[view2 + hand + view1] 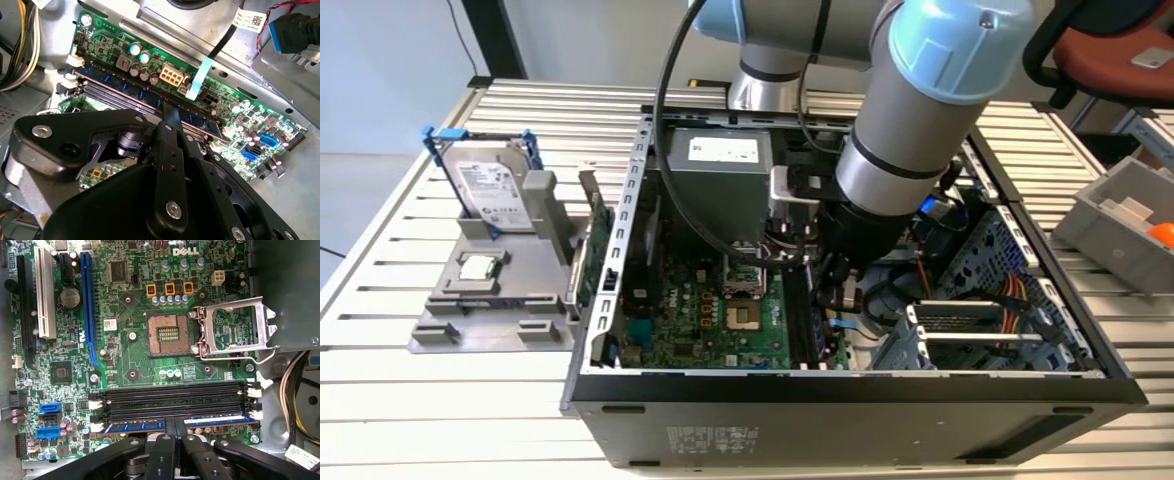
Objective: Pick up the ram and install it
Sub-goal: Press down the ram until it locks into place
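The ram (135, 426) is a dark-blue stick lying along the outermost of several black memory slots (175, 399) on the green motherboard (125, 355). In both wrist views it sits in line with its slot. My gripper (175, 432) is shut on the ram at mid-length, its black fingers (164, 445) straddling the stick. In the second wrist view one finger (170, 120) crosses the ram (125, 87). In the exterior view the arm reaches down into the open computer case (854, 385), with the gripper (827, 300) low over the board.
An open CPU socket (170, 332) with its raised metal frame (235, 325) lies beyond the slots. Cables (295, 390) run beside the slot ends. Outside the case stand a hard drive in a blue frame (494, 190) and a green card (594, 250). A grey bin (1127, 215) sits at the exterior view's right.
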`<state>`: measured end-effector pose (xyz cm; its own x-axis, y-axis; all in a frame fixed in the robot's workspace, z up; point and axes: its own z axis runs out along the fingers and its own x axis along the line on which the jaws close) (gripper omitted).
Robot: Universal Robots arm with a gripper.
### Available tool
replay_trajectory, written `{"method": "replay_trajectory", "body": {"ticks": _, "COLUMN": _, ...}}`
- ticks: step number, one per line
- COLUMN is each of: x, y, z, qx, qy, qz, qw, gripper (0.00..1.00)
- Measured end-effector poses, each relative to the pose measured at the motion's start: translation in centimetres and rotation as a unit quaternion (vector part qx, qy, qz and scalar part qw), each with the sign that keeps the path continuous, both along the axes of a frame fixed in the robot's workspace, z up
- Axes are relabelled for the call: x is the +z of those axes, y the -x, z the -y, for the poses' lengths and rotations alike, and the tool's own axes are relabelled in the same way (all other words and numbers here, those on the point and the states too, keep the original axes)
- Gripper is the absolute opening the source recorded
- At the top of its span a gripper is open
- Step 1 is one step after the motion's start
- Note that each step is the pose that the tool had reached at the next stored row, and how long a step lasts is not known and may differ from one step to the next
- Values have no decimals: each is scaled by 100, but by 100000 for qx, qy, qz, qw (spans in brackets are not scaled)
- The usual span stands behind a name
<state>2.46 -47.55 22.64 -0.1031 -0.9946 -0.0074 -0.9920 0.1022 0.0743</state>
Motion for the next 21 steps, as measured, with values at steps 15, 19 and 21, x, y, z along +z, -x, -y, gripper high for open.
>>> {"method": "replay_trajectory", "body": {"ticks": 15, "x": 205, "y": 0, "z": -2, "qx": -2, "qy": -17, "qz": -131, "qw": 100000, "gripper": 0}}
{"method": "replay_trajectory", "body": {"ticks": 19, "x": 387, "y": 0, "z": -2, "qx": -1, "qy": -13, "qz": -131, "qw": 100000, "gripper": 0}}
{"method": "replay_trajectory", "body": {"ticks": 21, "x": 471, "y": 0, "z": -2, "qx": 0, "qy": -10, "qz": -133, "qw": 100000, "gripper": 0}}
